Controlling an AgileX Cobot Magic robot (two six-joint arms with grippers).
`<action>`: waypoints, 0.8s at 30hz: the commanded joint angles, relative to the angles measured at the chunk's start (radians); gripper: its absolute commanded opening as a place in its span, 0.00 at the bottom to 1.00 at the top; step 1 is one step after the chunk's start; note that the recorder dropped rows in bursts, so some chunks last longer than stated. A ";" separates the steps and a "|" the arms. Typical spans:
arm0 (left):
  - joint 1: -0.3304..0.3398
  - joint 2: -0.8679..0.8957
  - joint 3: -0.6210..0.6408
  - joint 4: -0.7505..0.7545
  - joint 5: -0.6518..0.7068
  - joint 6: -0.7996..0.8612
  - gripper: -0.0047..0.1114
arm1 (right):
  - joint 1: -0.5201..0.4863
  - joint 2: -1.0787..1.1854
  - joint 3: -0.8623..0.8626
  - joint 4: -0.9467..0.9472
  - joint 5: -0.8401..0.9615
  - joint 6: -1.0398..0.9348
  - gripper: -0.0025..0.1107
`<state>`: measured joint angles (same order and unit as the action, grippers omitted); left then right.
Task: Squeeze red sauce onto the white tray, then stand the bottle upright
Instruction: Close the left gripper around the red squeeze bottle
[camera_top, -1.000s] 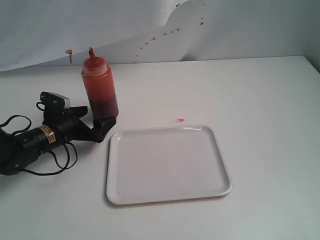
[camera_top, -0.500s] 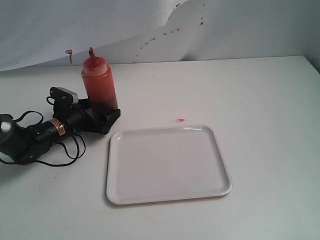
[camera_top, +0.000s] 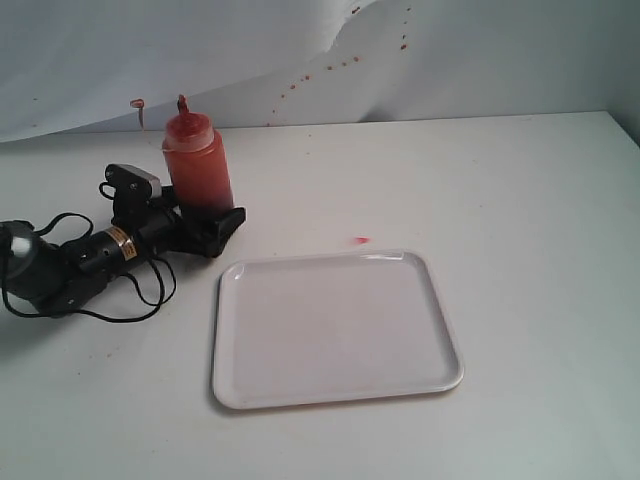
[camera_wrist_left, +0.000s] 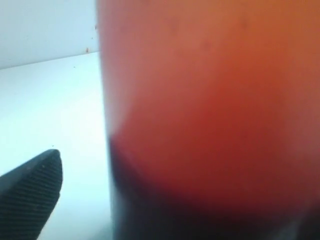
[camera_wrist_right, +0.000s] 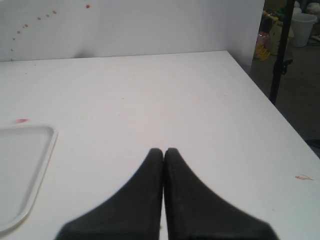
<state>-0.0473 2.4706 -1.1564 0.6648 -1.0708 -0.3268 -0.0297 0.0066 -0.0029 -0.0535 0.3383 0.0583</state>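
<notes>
The bottle (camera_top: 198, 165) is standing upright on the surface (camera_top: 520, 200), near the back-left corner of the white tray (camera_top: 330, 330) but not on it. The left end effector (camera_top: 215, 218) is lying low at the bottle's dark base, with its jaws standing wide apart, one on each side. In the left wrist view the bottle (camera_wrist_left: 210, 110) is filling almost the whole picture. One ribbed finger (camera_wrist_left: 32, 187) is showing beside it with a strip of bare surface between them, so I am judging that the jaws are not pressing the bottle yet. The right end effector (camera_wrist_right: 164, 152) is resting with its jaws shut together, holding nothing, well away from the bottle. The tray is looking clean: no blob of red sauce is showing on it. Only a small pinkish smear (camera_top: 360, 241) is lying on the surface just behind the tray's rim.

The step in hand seems to be the grasp. To do it well, the jaws should be closing evenly on the lower body, so that the bottle is not being pushed sideways and tipped. The plastic is looking soft, so the grip should be firm enough to lift but gentle enough that no sauce is coming out early. The nozzle should be over the tray before the tilt and squeeze are beginning.
</notes>
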 joint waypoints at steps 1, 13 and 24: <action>-0.003 0.000 -0.002 -0.022 -0.008 -0.004 0.94 | 0.000 -0.007 0.003 0.006 -0.002 0.002 0.02; -0.057 0.000 -0.002 -0.061 -0.002 0.080 0.94 | 0.000 -0.007 0.003 0.006 -0.002 0.002 0.02; -0.057 0.000 -0.002 -0.105 -0.004 0.080 0.94 | 0.000 -0.007 0.003 0.006 -0.002 0.002 0.02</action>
<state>-0.1023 2.4706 -1.1564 0.5973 -1.0708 -0.2504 -0.0297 0.0066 -0.0029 -0.0535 0.3383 0.0583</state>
